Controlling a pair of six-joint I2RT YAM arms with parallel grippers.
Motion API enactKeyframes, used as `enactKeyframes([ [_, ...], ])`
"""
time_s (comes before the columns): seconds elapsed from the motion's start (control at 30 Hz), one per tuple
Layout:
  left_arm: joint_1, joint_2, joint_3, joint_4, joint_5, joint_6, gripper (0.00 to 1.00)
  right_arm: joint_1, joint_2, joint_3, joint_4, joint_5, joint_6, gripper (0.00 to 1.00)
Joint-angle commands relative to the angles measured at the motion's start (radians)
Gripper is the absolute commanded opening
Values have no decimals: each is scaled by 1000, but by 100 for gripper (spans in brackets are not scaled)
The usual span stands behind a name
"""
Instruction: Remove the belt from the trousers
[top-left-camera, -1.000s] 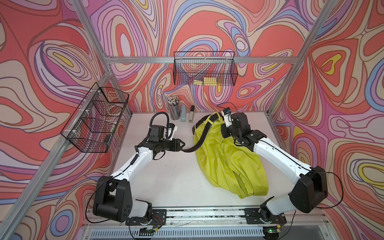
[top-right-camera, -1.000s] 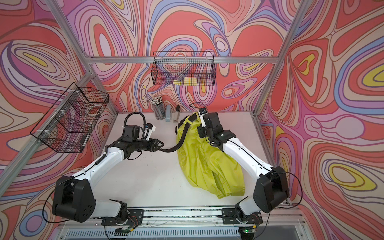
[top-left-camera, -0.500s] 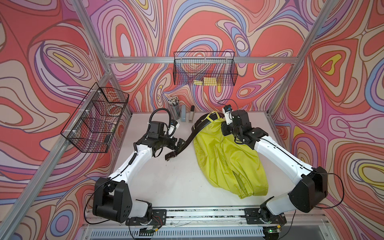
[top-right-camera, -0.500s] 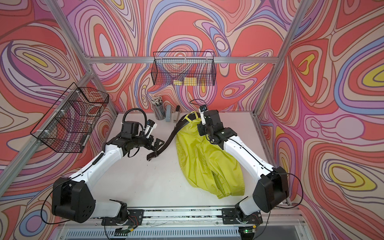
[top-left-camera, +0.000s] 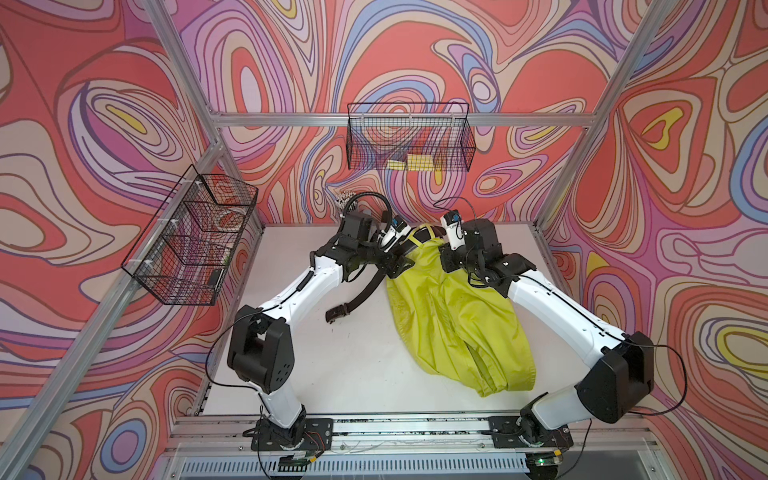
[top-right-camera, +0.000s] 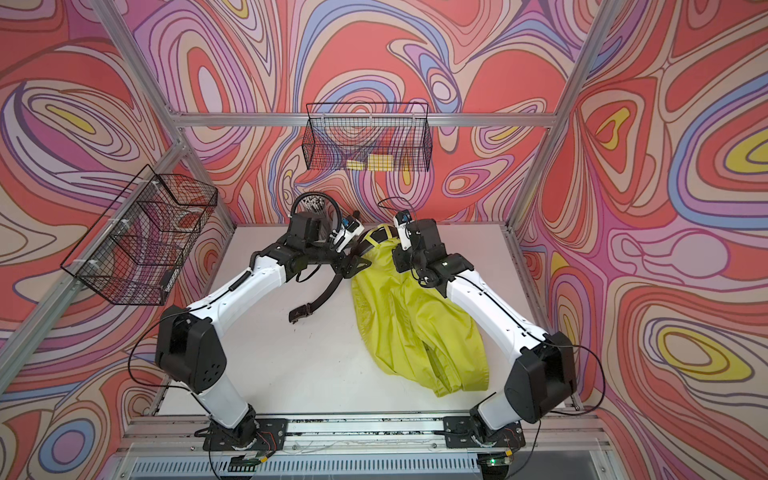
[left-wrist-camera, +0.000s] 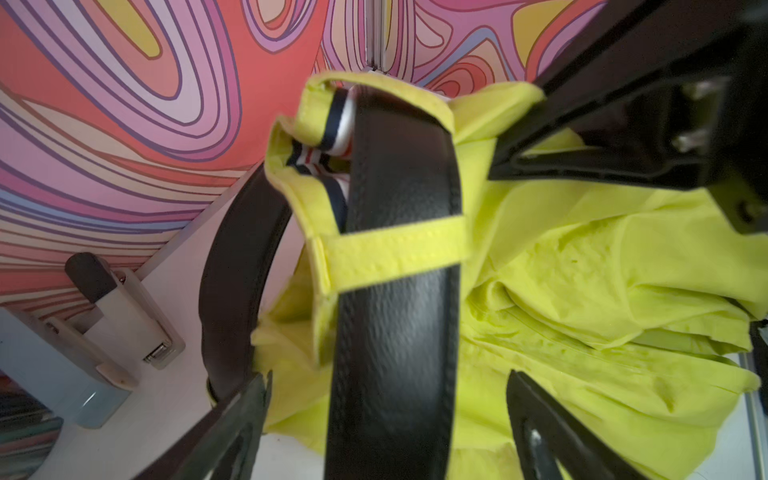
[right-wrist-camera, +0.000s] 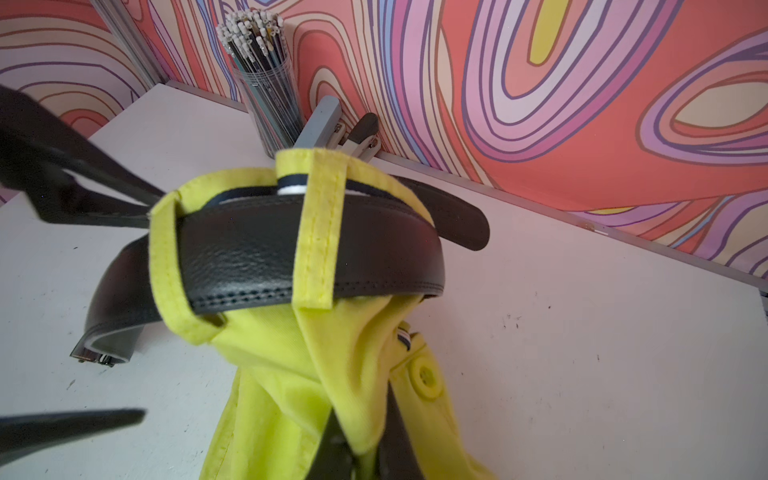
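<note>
Worktop: trousers heaped right of centre, waistband toward back wall. Belt threaded through waistband loops, buckle on worktop. Right hand pinching trousers fabric. Left hand spread astride belt.

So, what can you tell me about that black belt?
The belt is a black, grained, leather-like strap with stitched edges. Its buckle end lies on the table, beside the yellow trousers; from there it rises and passes under two loops at the lifted waistband, its rounded tip poking out beyond. The left arm's fingers stand open either side of it.
</note>
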Motion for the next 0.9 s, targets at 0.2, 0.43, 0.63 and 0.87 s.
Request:
enactKeyframes([
  [0.2,-11,13,170,-229,16,108,3,3,15,17,62,-32,-5,58],
  [0.43,-10,-99,107,-179,14,119,0,6,151,84,58,-197,11,78],
  [0.63,-10,-144,113,-169,-11,93,0,30,228,130,9,-133,16,49],
  [0.87,-9,-213,99,-188,-54,114,0,28,201,78,4,96,58,0],
])
